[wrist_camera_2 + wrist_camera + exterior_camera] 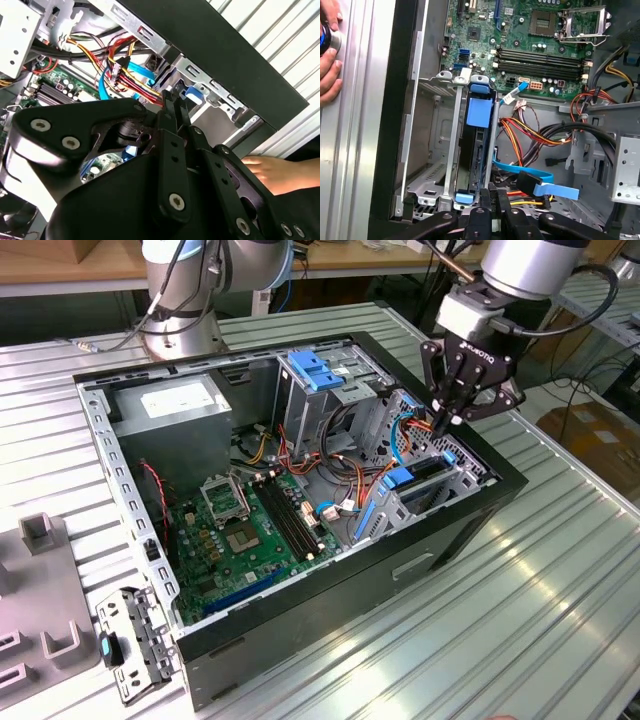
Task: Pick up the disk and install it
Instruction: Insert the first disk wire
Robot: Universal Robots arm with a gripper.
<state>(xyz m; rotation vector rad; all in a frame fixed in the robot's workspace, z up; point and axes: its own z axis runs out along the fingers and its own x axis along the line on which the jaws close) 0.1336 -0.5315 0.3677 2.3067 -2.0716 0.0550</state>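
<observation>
Above the drive cage [440, 480], the tool [455, 420], fingers together, pinches a cable.

Above cage [440, 475]: open, your gripper [452, 418] hangs right over it.
Slot: taken, disk [476, 150] sits between the rails.
Beside cage: cables [530, 135] crowd in on you.
Case rim [505, 468]: close alongside.
Table: a hand [327, 55] rests by the case.

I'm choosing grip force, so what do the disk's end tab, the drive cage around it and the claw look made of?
The disk's end tab: glossy blue, probably plastic. The drive cage: dull grey sheet metal with stamped holes and folded edges. The claw: matte black with visible screws, metal or hard plastic; unclear which.
</observation>
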